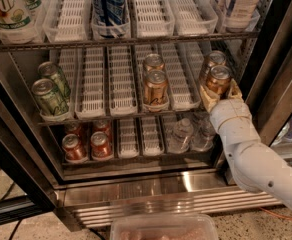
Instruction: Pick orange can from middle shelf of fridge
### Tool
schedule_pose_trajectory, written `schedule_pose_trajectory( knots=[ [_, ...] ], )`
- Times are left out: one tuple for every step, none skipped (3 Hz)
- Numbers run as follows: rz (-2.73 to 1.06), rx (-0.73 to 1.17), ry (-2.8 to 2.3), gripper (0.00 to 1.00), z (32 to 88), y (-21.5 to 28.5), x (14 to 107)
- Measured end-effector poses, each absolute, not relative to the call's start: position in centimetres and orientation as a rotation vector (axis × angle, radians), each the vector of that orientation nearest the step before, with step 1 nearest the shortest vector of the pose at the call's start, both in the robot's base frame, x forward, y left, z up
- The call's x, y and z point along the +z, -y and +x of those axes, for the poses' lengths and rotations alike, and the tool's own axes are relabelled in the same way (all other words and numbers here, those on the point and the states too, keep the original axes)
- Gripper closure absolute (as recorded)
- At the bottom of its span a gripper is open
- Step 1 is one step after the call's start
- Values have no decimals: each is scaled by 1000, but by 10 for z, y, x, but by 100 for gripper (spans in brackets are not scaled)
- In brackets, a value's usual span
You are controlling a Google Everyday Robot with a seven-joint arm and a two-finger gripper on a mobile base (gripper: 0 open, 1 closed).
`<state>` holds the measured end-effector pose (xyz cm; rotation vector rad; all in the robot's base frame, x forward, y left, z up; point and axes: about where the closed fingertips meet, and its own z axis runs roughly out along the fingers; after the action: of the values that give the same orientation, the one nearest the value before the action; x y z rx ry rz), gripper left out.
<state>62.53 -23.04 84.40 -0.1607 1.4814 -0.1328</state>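
Observation:
The fridge (151, 194) stands open with stacked racks of white lanes. On the middle shelf (111, 84) two orange cans (155, 86) stand in a centre lane, one behind the other. Two more stand at the right end. My gripper (220, 93) reaches in from the lower right and is shut on the front orange can (218, 80) of the right pair, its tan fingers (209, 97) on either side. The other right can (213, 60) stands just behind it.
Two green cans (50, 95) stand at the left of the middle shelf. Redder cans (88, 145) and clear bottles (188, 134) sit on the bottom shelf. Blue cans (108, 6) and bottles (238, 4) stand in some lanes of the top shelf. A clear tray (163, 227) lies below.

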Motion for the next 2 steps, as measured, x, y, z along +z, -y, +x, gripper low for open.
schedule_pose_trajectory(
  knots=[
    [-173, -65, -1466, 100, 623, 225, 866],
    [-177, -25, -1455, 100, 622, 224, 880]
  ],
)
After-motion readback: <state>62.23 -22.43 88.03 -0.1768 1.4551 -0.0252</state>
